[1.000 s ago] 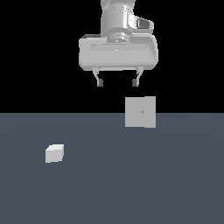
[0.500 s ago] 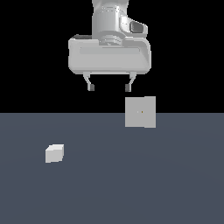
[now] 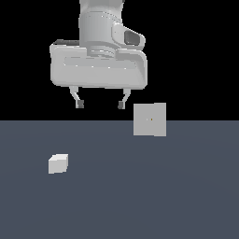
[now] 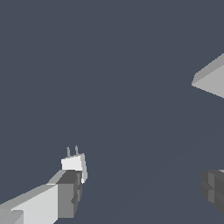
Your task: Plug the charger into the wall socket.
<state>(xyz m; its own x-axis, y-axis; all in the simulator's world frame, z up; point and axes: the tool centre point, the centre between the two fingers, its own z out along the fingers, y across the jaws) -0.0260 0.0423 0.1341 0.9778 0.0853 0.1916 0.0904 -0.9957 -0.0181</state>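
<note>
The charger (image 3: pixel 58 163) is a small whitish cube lying on the dark grey floor at the exterior view's left. In the wrist view the charger (image 4: pixel 74 163) shows two thin prongs, and one finger (image 4: pixel 65 192) partly covers it. The wall socket (image 3: pixel 150 119) is an upright light-grey square panel with a tiny dot at its centre, standing to the exterior view's right; in the wrist view only the socket's edge (image 4: pixel 211 78) shows. My gripper (image 3: pixel 100 104) (image 4: pixel 140 189) hangs open high above the floor, between the two and holding nothing.
The dark grey floor (image 3: pixel 140 196) stretches flat around both objects, with black background behind it. Nothing else stands on it.
The gripper has moved down and toward the exterior view's left, and it looks larger in the picture. The charger and the socket have not moved.
</note>
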